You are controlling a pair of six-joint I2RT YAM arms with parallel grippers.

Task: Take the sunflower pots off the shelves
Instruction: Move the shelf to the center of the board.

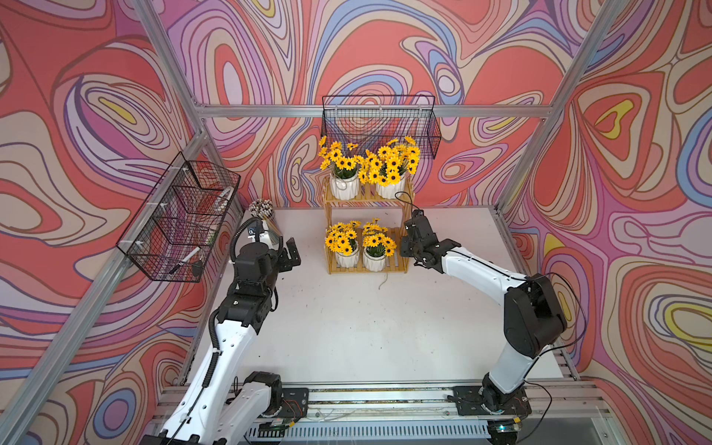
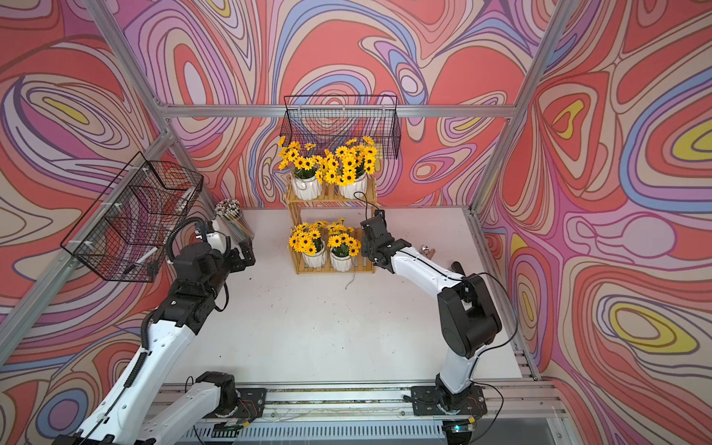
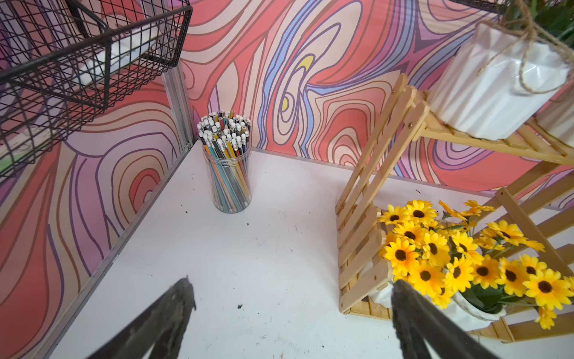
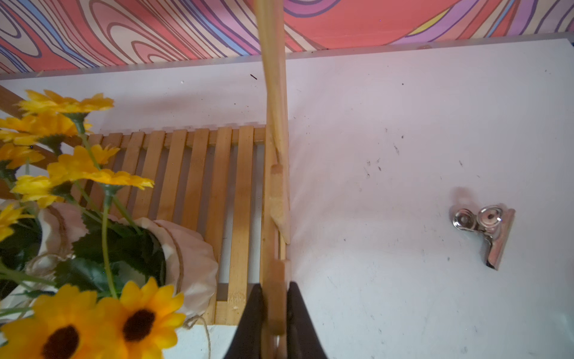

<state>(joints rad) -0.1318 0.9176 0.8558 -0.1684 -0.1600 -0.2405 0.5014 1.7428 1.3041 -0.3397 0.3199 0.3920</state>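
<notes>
The shelves (image 1: 368, 198), a yellowish slatted wooden rack, stand at the back middle of the table. Two sunflower pots (image 1: 345, 187) (image 1: 390, 189) sit on the upper tier and two more (image 1: 346, 259) (image 1: 374, 261) on the lower. My right gripper (image 4: 275, 286) is shut on the upright wooden side post of the shelves, at the lower tier's right end, beside a twine-wrapped pot (image 4: 192, 248). My left gripper (image 3: 292, 281) hangs open over bare table to the left of the rack, holding nothing; one of its fingertips (image 3: 400, 289) shows near the lower pot (image 3: 472, 314).
A clear cup of pencils (image 3: 230, 174) stands in the back left corner. A black wire basket (image 1: 181, 219) hangs on the left wall and another (image 1: 379, 123) above the shelves. A metal clip (image 4: 487, 230) lies on the table right of the rack.
</notes>
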